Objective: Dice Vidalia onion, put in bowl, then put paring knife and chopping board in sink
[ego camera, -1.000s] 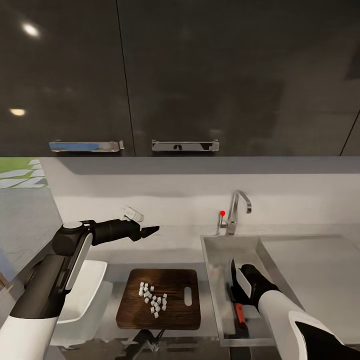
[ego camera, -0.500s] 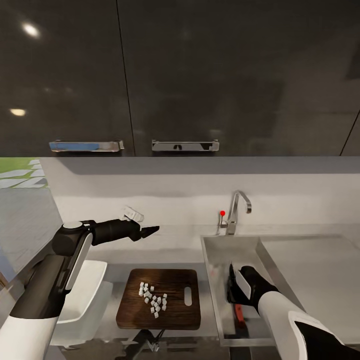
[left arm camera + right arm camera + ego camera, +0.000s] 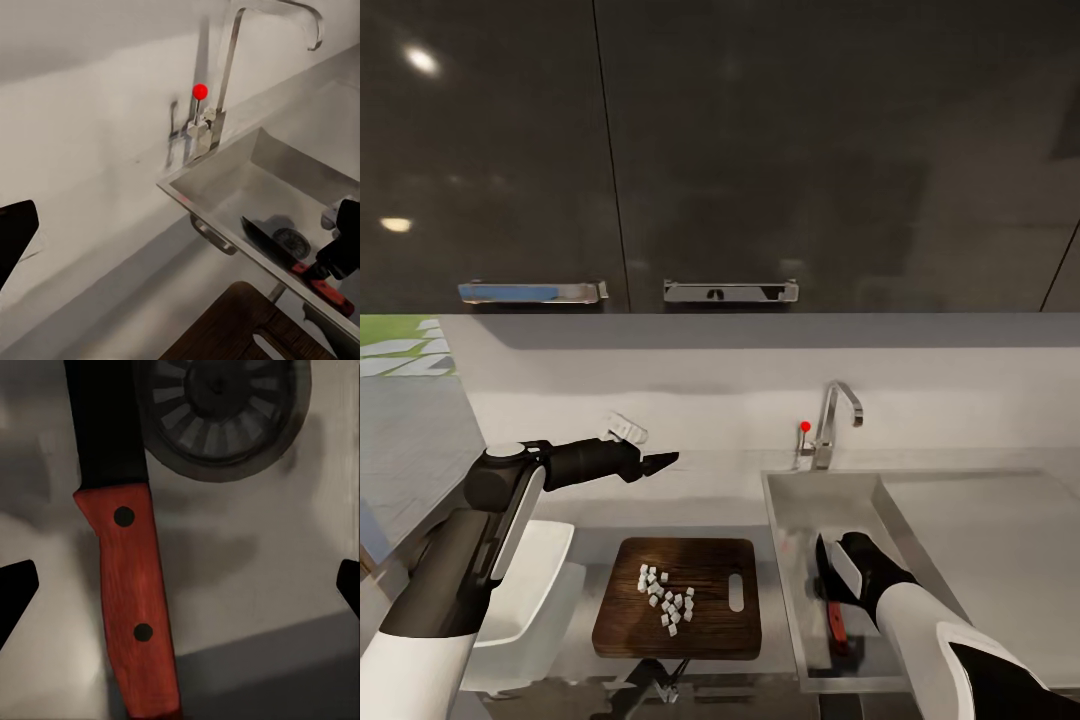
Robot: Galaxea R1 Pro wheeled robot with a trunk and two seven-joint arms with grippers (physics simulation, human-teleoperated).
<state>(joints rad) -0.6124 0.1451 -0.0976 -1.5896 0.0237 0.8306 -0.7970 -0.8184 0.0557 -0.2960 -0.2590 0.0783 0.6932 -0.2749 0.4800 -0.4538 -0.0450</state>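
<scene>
The paring knife [image 3: 133, 607] lies flat on the floor of the sink [image 3: 780, 520], its dark blade reaching the round drain [image 3: 221, 397]. In the head view its red handle [image 3: 838, 630] pokes out below my right gripper [image 3: 822, 578], which hovers open just above it, fingers apart on either side. The chopping board [image 3: 710, 565] rests on the countertop [image 3: 700, 500] left of the sink, with several white onion dice [image 3: 668, 598] on it. The white bowl [image 3: 535, 600] stands left of the board, partly behind my left arm. My left gripper [image 3: 662, 461] hangs open and empty above the counter behind the board.
The chrome faucet [image 3: 838, 415] with its red dot stands behind the sink, and a steel drainboard [image 3: 1000, 550] extends to the right. Dark wall cabinets [image 3: 720, 150] hang overhead. The left wrist view also takes in the knife [image 3: 300, 266] and the faucet [image 3: 225, 82].
My right gripper has shifted slightly within the sink above the knife. The left arm, board and dice are unchanged.
</scene>
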